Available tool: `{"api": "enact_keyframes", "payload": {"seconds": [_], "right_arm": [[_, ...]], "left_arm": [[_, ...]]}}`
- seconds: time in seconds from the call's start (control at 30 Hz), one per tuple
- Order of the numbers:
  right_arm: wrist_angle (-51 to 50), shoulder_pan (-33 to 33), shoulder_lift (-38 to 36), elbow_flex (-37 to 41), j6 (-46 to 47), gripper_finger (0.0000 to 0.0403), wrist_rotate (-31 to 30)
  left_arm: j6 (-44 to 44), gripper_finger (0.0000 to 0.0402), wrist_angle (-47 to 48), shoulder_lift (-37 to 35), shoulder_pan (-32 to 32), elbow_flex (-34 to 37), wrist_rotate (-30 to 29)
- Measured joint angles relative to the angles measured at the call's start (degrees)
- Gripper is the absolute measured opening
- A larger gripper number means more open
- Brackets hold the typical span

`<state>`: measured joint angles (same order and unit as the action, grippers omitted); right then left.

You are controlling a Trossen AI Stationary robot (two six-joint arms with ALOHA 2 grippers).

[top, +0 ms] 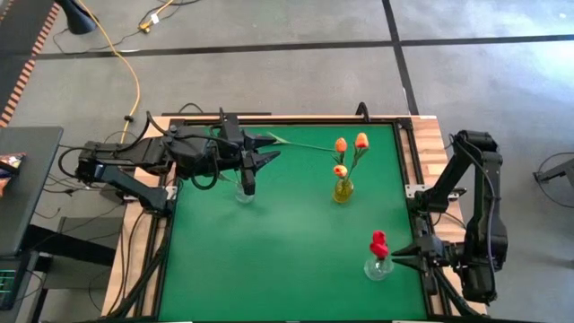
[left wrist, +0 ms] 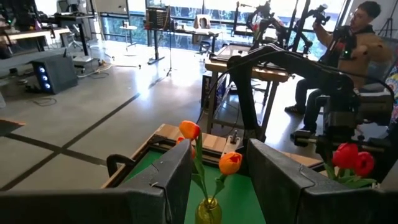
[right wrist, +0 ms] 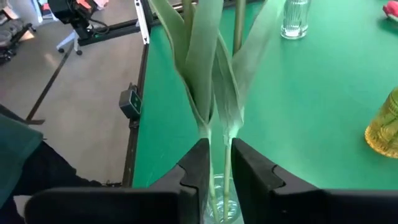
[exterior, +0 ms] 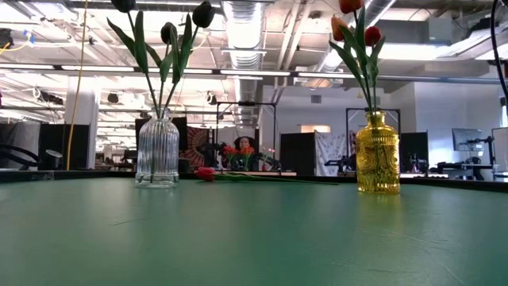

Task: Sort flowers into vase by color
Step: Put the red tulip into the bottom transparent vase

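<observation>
Red-headed artificial tulips (top: 379,242) with thin green stems stand in a small clear glass vase (top: 378,267) near the right edge of the green table mat (top: 287,269). The right gripper (right wrist: 216,163) sits at that vase, its two dark fingers (right wrist: 198,165) close on either side of the pale green stems and leaves (right wrist: 208,74); whether they press the stems or have just let go cannot be told. Orange-headed tulips (top: 350,148) stand in a yellow glass vase (top: 343,190) toward the middle of the mat. Black-headed tulips (exterior: 184,22) stand in a ribbed clear glass vase (exterior: 157,151) on the left side. One more red tulip (exterior: 208,172) lies flat on the mat at the far edge. The left gripper (left wrist: 217,180) hangs above the ribbed vase, jaws parted and holding nothing. A seated person (left wrist: 348,56) shows beyond the table.
</observation>
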<state>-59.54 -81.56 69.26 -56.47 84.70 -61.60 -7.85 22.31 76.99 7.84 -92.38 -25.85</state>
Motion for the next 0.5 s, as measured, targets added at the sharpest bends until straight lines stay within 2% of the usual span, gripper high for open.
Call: {"api": "enact_keyframes", "payload": {"seconds": [0.27, 0.5], "right_arm": [[-0.1, 0.0, -2.3, -0.6, 2.2, 0.0134, 1.9], [-0.4, 1.9, -9.3, -3.0, 2.1, 0.0159, 2.2]], "left_arm": [[0.4, 0.0144, 0.1, 0.0, 0.0, 0.0, 0.0], [2.2, 0.0144, 0.1, 0.0, 0.0, 0.0, -0.1]]}}
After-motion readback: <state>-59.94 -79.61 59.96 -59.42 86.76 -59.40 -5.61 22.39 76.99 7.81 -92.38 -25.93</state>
